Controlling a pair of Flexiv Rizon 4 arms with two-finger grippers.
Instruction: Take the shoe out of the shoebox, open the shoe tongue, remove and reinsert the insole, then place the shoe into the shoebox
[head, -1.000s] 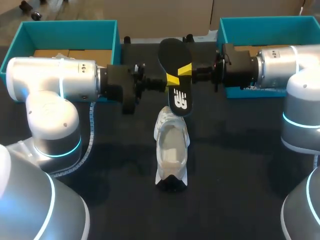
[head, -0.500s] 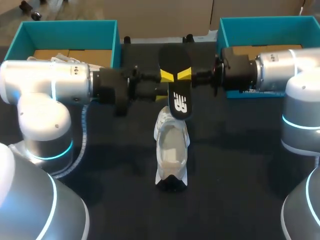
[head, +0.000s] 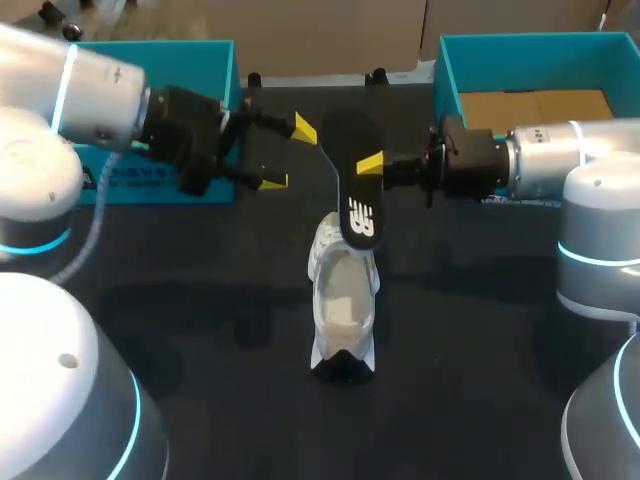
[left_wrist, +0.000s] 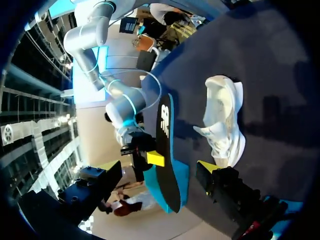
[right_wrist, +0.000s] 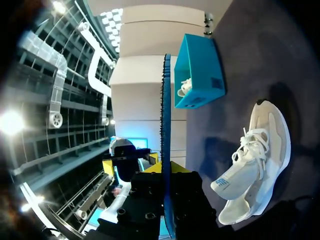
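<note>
The white shoe (head: 343, 295) lies opening-up on the table. Over the end opposite its dark tip, the right gripper (head: 366, 165) pinches the black insole (head: 352, 185). The left gripper (head: 288, 155), fingers spread, sits off to the shoe's side. The head and wrist views show the insole's blue edge.

Black matte table (head: 200, 330), soft shadows on it, two small dark knobs (head: 255, 77) at its far edge
</note>
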